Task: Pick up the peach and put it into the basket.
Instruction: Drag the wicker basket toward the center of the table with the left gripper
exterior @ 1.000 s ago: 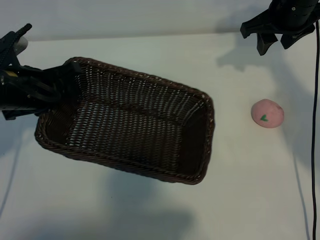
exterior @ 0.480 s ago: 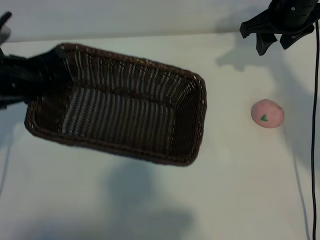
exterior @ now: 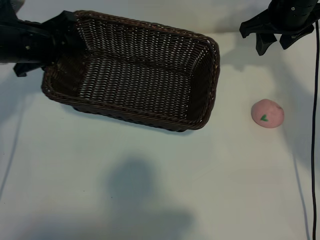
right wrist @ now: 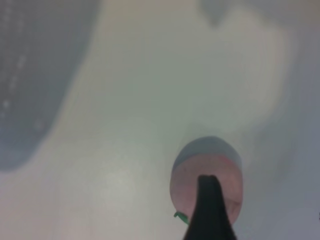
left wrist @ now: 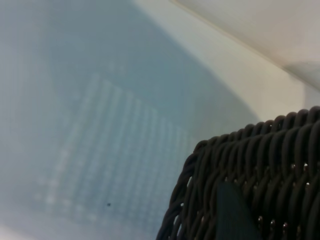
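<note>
Wicker fills the upper left of your exterior view: the basket [exterior: 135, 70] hangs off the white table [exterior: 150, 190], tilted, its shadow on the surface below it. Your left gripper [exterior: 52, 42] pinches the basket's left end wall, jaws closed on the weave. Your right gripper [exterior: 276, 39] sits at the top right, jaws spread and empty, above and well apart from the peach [exterior: 267, 113], which rests on the table to the right of the basket, not touching it.

Your left wrist view shows the braided rim of the basket [left wrist: 260, 175] close up, with the table [left wrist: 100, 125] beneath.

Your right wrist view shows the peach [right wrist: 207, 177] on the table [right wrist: 150, 100], partly behind one dark fingertip [right wrist: 209, 212].
</note>
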